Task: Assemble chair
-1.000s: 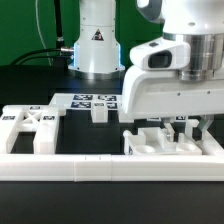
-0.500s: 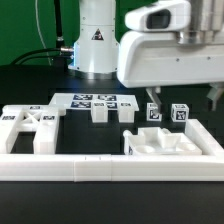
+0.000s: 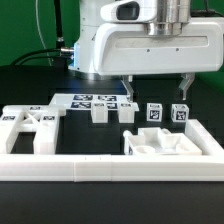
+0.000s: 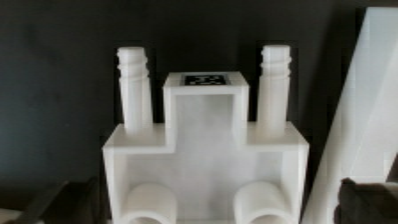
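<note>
Gripper [image 3: 156,88]: white body fills the upper right of the exterior frame. Fingers [image 3: 127,88] spread wide and pointing down, nothing between them.

Border rail [image 3: 100,168]: runs across the lower frame, in front of everything.

X-braced panel [image 3: 30,124]: flat, lower left, well apart from the hand.

Stepped block [image 3: 165,143]: lower right, just behind the rail. It lies directly below the spread fingers and clear of them.

- Wrist view: its wide end sits nearest the camera. It narrows toward a tag [image 4: 206,80], with two pegs [image 4: 134,85] running alongside, so the long axis points away from the lens.
- Finger spread looks to cross that axis.

Marker board [image 3: 95,100]: mid-frame, behind.

Small block [image 3: 99,113]: centre, left of the hand.

Two tagged posts [image 3: 154,113]: upright at the block's far edge, below the gap between the fingers.

Judgement: next move is a descent to the left; sideways reach needed.
</note>
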`<state>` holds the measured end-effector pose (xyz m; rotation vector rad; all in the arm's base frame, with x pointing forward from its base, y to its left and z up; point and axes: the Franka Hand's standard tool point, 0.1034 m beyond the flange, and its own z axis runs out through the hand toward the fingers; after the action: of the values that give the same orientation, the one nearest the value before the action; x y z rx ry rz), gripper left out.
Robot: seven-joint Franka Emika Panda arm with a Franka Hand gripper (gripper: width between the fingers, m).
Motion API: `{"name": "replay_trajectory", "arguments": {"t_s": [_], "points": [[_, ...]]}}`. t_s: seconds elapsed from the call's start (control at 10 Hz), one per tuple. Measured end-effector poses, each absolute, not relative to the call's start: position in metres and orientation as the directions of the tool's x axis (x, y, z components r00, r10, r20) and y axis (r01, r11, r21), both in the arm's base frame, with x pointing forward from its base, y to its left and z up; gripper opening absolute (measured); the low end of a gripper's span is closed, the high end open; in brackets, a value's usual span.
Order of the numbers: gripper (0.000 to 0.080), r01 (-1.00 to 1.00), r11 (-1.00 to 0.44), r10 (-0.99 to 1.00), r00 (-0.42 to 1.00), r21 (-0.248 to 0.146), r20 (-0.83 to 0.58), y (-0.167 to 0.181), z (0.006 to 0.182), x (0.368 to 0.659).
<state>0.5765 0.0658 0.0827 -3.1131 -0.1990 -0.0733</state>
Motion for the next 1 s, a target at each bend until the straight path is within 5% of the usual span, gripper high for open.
{"name": "replay_trajectory", "arguments": {"t_s": [0.5, 0.9, 1.0], "points": [[0.0648, 0.017, -0.999, 0.017, 1.000, -0.035, 0.003, 0.036, 0.045, 0.505], [0.0648, 0.021, -0.999, 0.022, 0.999, -0.037, -0.038, 0.036, 0.042, 0.499], [0.0648, -0.002, -0.999, 0.004, 0.988, -0.041, -0.154, 0.037, 0.042, 0.490]]}}
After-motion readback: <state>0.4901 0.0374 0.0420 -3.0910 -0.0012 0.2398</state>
